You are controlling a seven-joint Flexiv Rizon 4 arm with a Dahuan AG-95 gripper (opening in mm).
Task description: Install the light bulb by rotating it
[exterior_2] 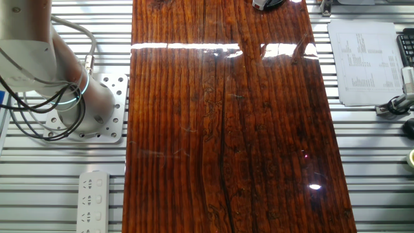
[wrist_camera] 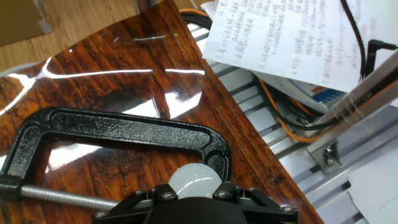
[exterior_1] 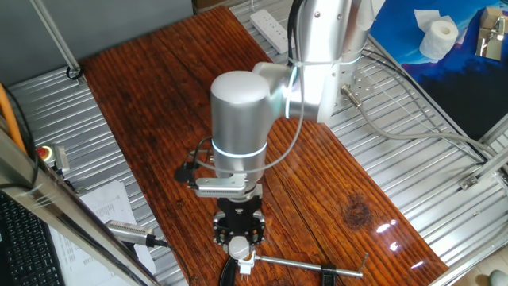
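**A:** Where's the light bulb [wrist_camera: 194, 181]?

**B:** At the bottom edge of the hand view, its frosted white dome peeking up between the black parts of the gripper [wrist_camera: 194, 200]. In one fixed view it's a small white shape right under the fingers [exterior_1: 242, 248], at the near end of the wooden table [exterior_1: 159, 95].

**A:** Is the claw pinching it?

**B:** Judging by how the dome sits framed by the black body, I think it is closed around the bulb, but neither view shows the pads actually touching the glass, so I cannot tell for sure.

**A:** What surrounds it?

**B:** A black C-clamp [wrist_camera: 124, 127] lies on the table below the bulb, its threaded screw [wrist_camera: 62, 198] running toward the gripper. Past the table edge are handwritten papers [wrist_camera: 280, 37] and orange cables [wrist_camera: 292, 118].

**A:** And the socket?

**B:** Just below the bulb, under the hand. I can't say whether the base is threaded in at all.

**A:** So what might go wrong?

**B:** If the bulb is tilted against the socket, turning could cross-thread it. A loose hold would let the fingers slip over smooth glass without turning it. Too hard a squeeze risks cracking it. The clamp, though, is too far below for a rotating finger to strike it.
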